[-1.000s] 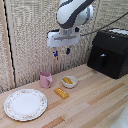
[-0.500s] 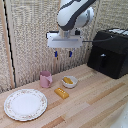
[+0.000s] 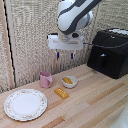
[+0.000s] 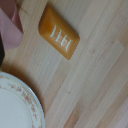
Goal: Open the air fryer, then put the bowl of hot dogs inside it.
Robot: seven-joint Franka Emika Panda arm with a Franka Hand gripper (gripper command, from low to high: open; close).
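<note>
Gripper [image 3: 65, 55] position: raised well above the wooden table [image 3: 95, 100], over the tableware, with both blue fingers apart and nothing between them. Air fryer [image 3: 111, 51] location: at the exterior view's right, drawer closed, handle [image 3: 103, 61] jutting from the drawer front, well apart from the gripper. Bowl [image 3: 69, 81] with hot dogs [image 3: 67, 80] sits near the table's middle, just beside the orange block [image 3: 61, 92], with the pink mug [image 3: 46, 79] near on the exterior view's left and the patterned plate [image 3: 25, 104] nearer the front. The wrist view shows block, plate rim and a mug edge only.

Probable faults:
- Handle and drawer share one black colour; a misjudged approach could strike the drawer face
- An abrupt pull could shift the whole appliance
- A descent toward the bowl could clip the adjacent block or mug, spilling contents
</note>
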